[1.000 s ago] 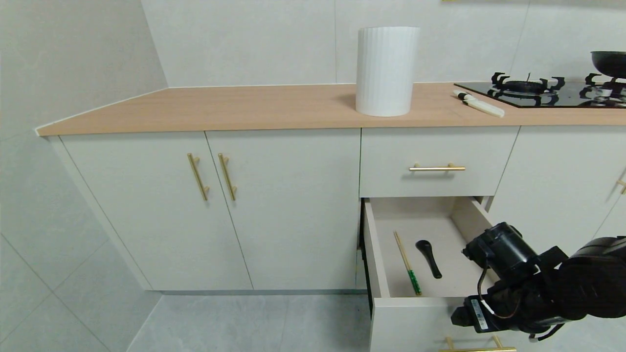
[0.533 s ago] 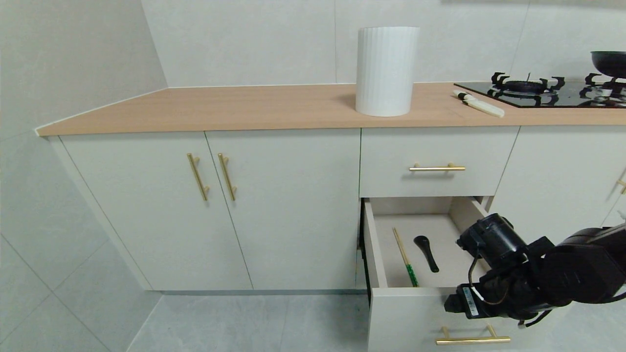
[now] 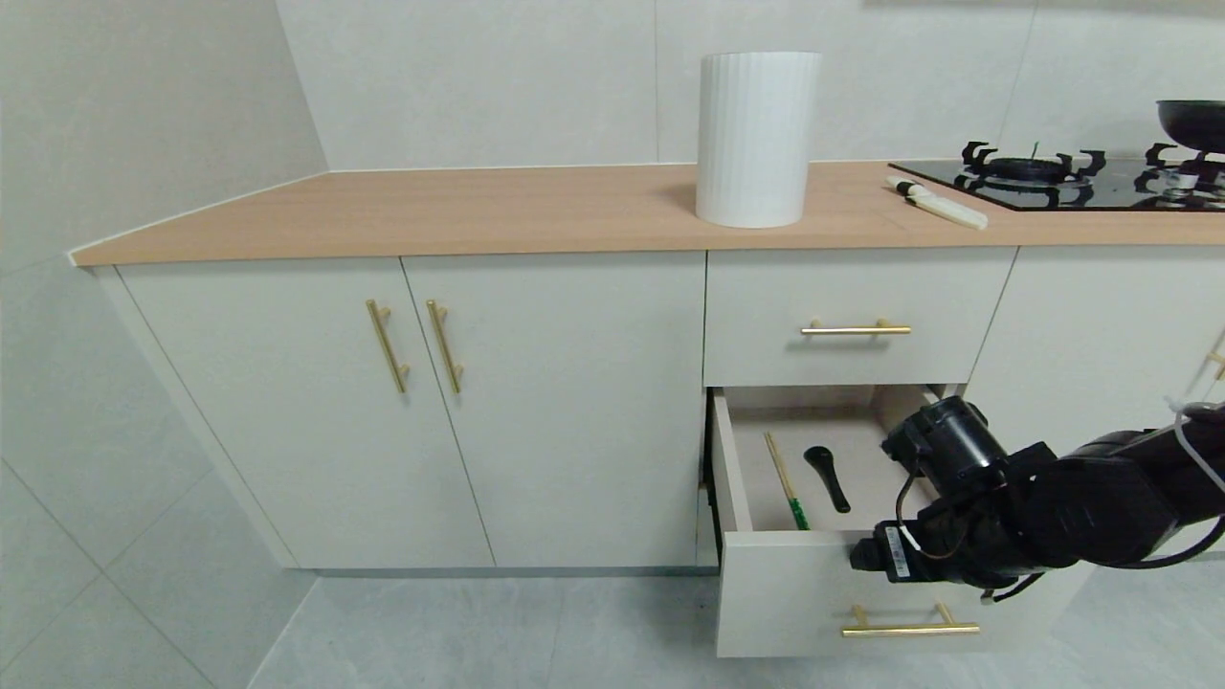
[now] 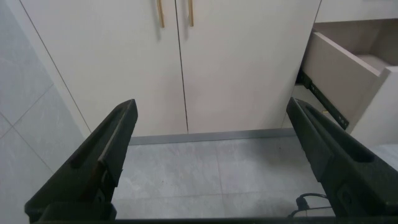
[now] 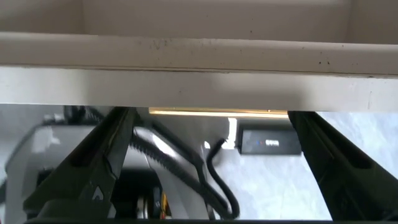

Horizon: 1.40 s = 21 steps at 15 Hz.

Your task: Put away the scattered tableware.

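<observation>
When looking into the part-open lower drawer (image 3: 813, 593) at the lower right of the head view, find a pair of chopsticks (image 3: 785, 476) and a black spoon (image 3: 829, 478) lying side by side on its floor, near but apart. Judge both light, stiff and thin; expect the chopsticks to roll and the spoon's smooth handle to slip, so pinch each across mid-length. Treat the drawer as rigid and free on its runners; push flat on the front panel or take the gold bar handle (image 3: 909, 629) at its middle. Note the right gripper (image 5: 208, 118) spread wide with nothing held, framing that handle in the wrist view; cannot tell whether touching the panel. Note the left gripper (image 4: 211, 118) likewise wide apart and empty, facing the cabinet doors (image 4: 236, 62). See, upper right on the counter (image 3: 478, 206), a pale utensil (image 3: 936, 202) beside the hob (image 3: 1062, 182); hard to say what kind. Lose the chopsticks' near ends behind the drawer front.
</observation>
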Tool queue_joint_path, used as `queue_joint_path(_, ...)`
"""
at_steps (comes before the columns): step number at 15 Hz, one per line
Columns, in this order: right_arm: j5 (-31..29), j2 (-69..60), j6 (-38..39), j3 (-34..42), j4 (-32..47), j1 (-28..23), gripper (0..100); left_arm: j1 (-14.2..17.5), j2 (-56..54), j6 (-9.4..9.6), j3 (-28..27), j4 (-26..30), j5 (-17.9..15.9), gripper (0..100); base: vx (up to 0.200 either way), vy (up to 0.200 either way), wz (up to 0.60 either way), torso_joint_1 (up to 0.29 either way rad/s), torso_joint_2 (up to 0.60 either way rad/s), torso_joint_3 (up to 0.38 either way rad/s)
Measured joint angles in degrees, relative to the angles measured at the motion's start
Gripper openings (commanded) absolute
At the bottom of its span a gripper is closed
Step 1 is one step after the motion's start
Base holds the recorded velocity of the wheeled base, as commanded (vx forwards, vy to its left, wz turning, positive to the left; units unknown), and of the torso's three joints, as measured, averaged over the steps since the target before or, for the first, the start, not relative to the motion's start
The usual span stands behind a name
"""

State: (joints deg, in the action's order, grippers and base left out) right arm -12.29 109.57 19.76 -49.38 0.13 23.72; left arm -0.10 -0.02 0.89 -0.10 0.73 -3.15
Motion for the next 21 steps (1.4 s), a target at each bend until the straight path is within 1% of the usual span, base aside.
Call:
queue_joint_path(3, -0.1, 1.8, 0.0, -1.9, -1.0, -0.2, 100, 0.0, 0.0, 0.0, 0.0, 0.0, 0.0, 100, 0.0, 0.0, 0.0, 0.0, 0.0, 0.0)
queue_joint_path(6, -2.3, 3.8, -0.2, -4.1, -1.0, -0.9, 100, 0.0, 0.0, 0.0, 0.0, 0.0, 0.0, 100, 0.0, 0.0, 0.0, 0.0, 0.0, 0.0)
queue_joint_path(8, -2.8, 5.6, -0.4, -6.0, -1.7, -1.0, 100, 0.0, 0.0, 0.0, 0.0, 0.0, 0.0, 100, 0.0, 0.0, 0.0, 0.0, 0.0, 0.0)
queue_joint_path(12, -3.0, 8.9, -2.4, -8.7, -7.0, -1.9, 100, 0.0, 0.0, 0.0, 0.0, 0.0, 0.0, 100, 0.0, 0.0, 0.0, 0.0, 0.0, 0.0)
queue_joint_path(15, -2.9, 11.7, -3.0, -11.9, -7.6, -2.8, 100, 0.0, 0.0, 0.0, 0.0, 0.0, 0.0, 100, 0.0, 0.0, 0.0, 0.0, 0.0, 0.0)
queue_joint_path(16, -2.8, 12.9, -4.2, -13.1, -9.1, -3.2, 100, 0.0, 0.0, 0.0, 0.0, 0.0, 0.0, 100, 0.0, 0.0, 0.0, 0.0, 0.0, 0.0)
queue_joint_path(18, -2.9, 15.5, -5.9, -15.3, -15.4, -4.5, 100, 0.0, 0.0, 0.0, 0.0, 0.0, 0.0, 100, 0.0, 0.0, 0.0, 0.0, 0.0, 0.0)
queue_joint_path(19, -3.0, 16.4, -6.0, -15.6, -16.3, -4.8, 100, 0.0, 0.0, 0.0, 0.0, 0.0, 0.0, 100, 0.0, 0.0, 0.0, 0.0, 0.0, 0.0)
queue_joint_path(21, -3.0, 18.5, -6.0, -15.9, -21.8, -5.3, 100, 0.0, 0.0, -0.02, 0.0, 0.0, 0.0, 100, 0.0, 0.0, 0.0, 0.0, 0.0, 0.0)
